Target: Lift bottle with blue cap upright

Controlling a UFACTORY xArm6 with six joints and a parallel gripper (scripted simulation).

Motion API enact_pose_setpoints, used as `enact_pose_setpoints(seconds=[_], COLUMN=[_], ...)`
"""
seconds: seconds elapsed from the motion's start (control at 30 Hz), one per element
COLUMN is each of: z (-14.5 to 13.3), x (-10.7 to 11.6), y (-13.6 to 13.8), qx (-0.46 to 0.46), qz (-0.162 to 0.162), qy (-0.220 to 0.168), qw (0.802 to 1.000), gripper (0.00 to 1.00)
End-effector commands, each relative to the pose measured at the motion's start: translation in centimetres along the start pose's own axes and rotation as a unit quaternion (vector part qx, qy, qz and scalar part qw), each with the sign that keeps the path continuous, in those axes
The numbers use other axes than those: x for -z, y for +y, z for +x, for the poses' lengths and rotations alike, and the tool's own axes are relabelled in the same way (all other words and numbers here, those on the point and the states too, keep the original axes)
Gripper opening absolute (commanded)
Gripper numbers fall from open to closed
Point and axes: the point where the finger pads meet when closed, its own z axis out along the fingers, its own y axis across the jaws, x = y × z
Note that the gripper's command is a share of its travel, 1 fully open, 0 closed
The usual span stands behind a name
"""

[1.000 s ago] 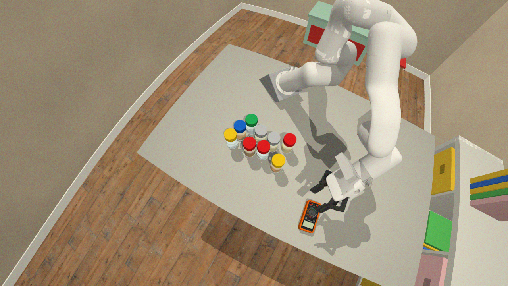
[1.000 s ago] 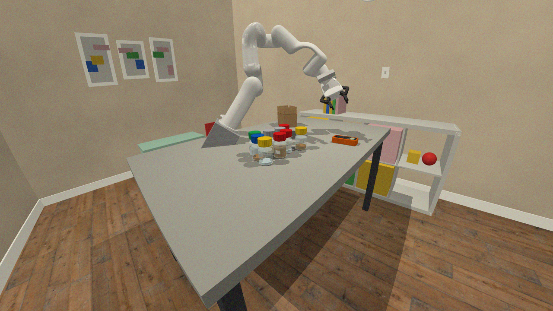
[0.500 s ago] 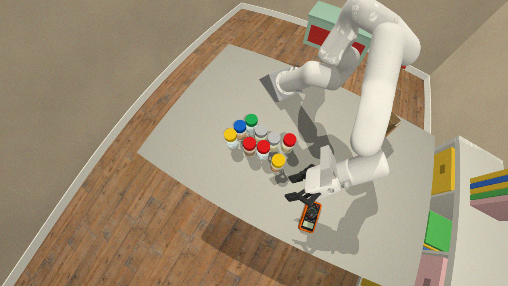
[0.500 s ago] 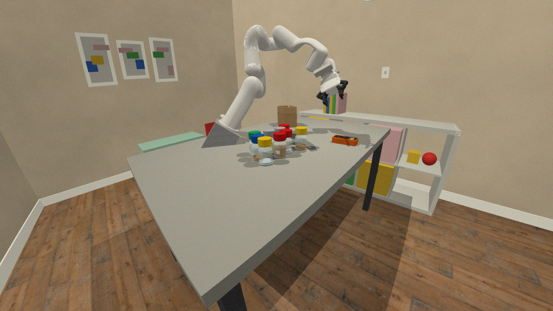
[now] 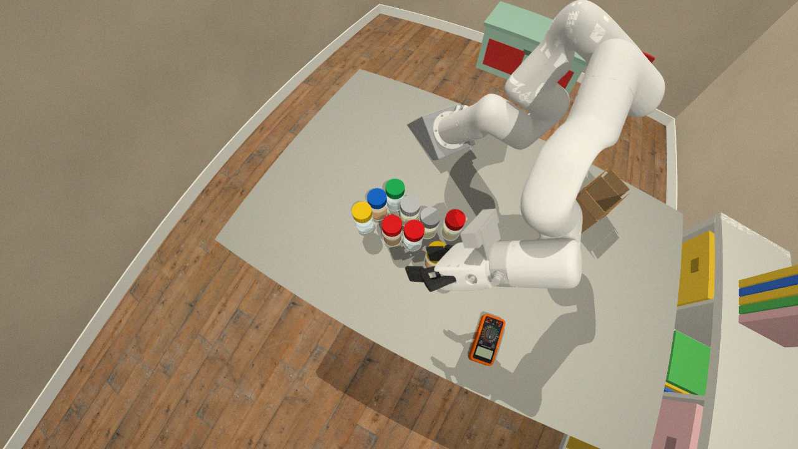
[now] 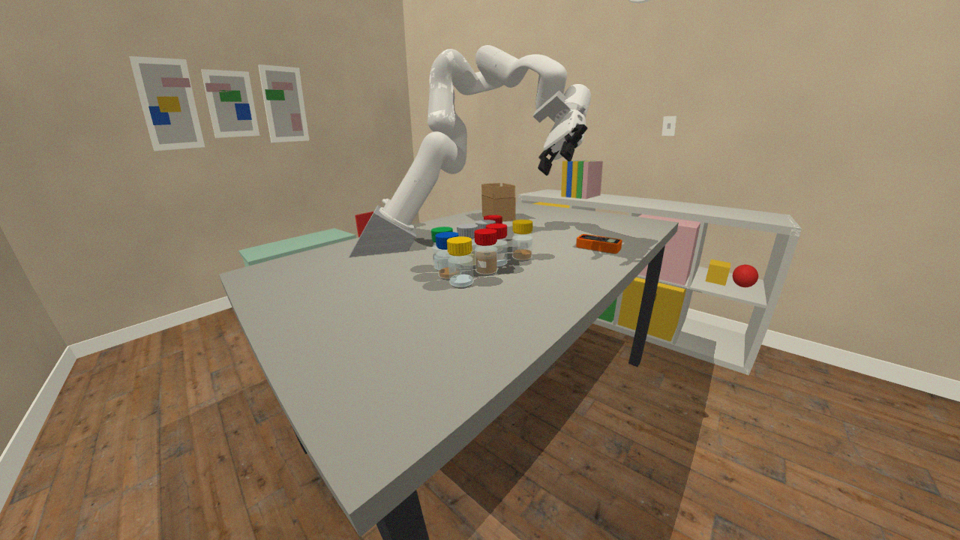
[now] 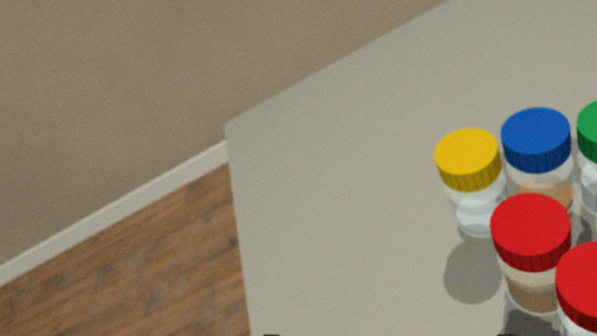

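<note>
The bottle with the blue cap [image 5: 376,198] [image 6: 445,240] [image 7: 535,139] stands upright on the grey table [image 5: 312,195] [image 6: 349,335] [image 7: 350,187], near the left end of a tight cluster. A green-capped bottle [image 5: 394,188] [image 7: 589,131], a yellow-capped bottle [image 5: 361,212] [image 6: 460,246] [image 7: 467,159] and a red-capped bottle [image 5: 391,225] [image 7: 530,231] stand right beside it. My gripper [image 5: 425,279] [image 6: 556,157] is open and empty. It hangs high above the table, over the near right side of the cluster and well away from the blue-capped bottle.
Other bottles in the cluster have grey, red and yellow caps; one yellow-capped bottle [image 5: 434,245] is partly hidden under my wrist. An orange multimeter [image 5: 487,338] [image 6: 598,242] lies near the table's edge. A cardboard box [image 5: 601,197] [image 6: 498,199] stands behind. A shelf stands to the right.
</note>
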Motion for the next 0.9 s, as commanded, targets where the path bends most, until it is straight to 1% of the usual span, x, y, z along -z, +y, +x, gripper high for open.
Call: enact_pose_setpoints(seconds=[0.0, 0.1, 0.2, 0.43, 0.47, 0.6, 0.77, 0.87], z=[2.5, 5.0, 7.5, 7.5, 7.1, 9.2, 11.9, 11.9], x=[-0.6, -1.5, -2.4, -2.4, -2.0, -2.1, -2.2, -2.2], y=[0.4, 0.6, 0.9, 0.9, 1.0, 1.7, 2.6, 2.6], qx=[-0.051, -0.098, -0.144, -0.144, -0.147, -0.206, -0.278, -0.278], qz=[-0.046, -0.093, -0.140, -0.140, -0.134, -0.191, -0.260, -0.260], qy=[0.010, 0.023, 0.035, 0.035, 0.031, 0.024, 0.016, 0.016], qw=[0.998, 0.991, 0.979, 0.979, 0.979, 0.959, 0.925, 0.925], gripper=[0.79, 0.79, 0.79, 0.79, 0.79, 0.79, 0.79, 0.79])
